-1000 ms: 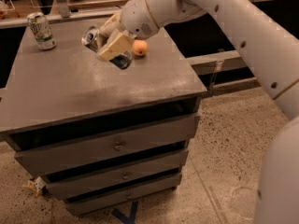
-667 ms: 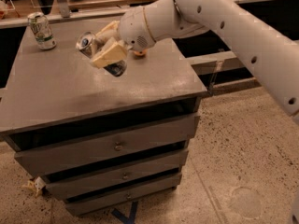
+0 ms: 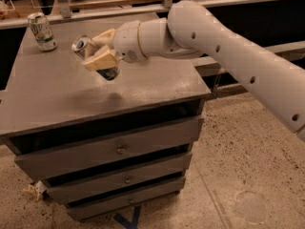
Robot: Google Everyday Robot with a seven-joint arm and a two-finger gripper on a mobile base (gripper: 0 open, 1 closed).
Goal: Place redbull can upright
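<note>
While the white-and-green can (image 3: 42,31) stands upright near the far left corner of the cabinet top (image 3: 57,109), my claw (image 3: 94,51) hangs just to its right, above the middle of that surface. My tan fingers (image 3: 102,60) are clenched around the redbull can (image 3: 82,46). It is tilted in my grasp, with its silver top toward the upper left and its blue end (image 3: 109,73) down to the right. It is held clear of the surface, and a soft shadow (image 3: 112,99) lies on the grey top beneath it.

From the claw my white wrist (image 3: 131,41) runs rightward. My arm (image 3: 228,46) bends at a rounded joint, then slopes down and out of view at the right edge.

The cabinet is grey, with three drawers (image 3: 119,149) stacked in its front, each with a small knob. A long pale ledge (image 3: 119,11) runs behind it. A speckled stone floor (image 3: 248,151) spreads to the right, with a strip of blue tape (image 3: 127,217) at the cabinet's foot.
</note>
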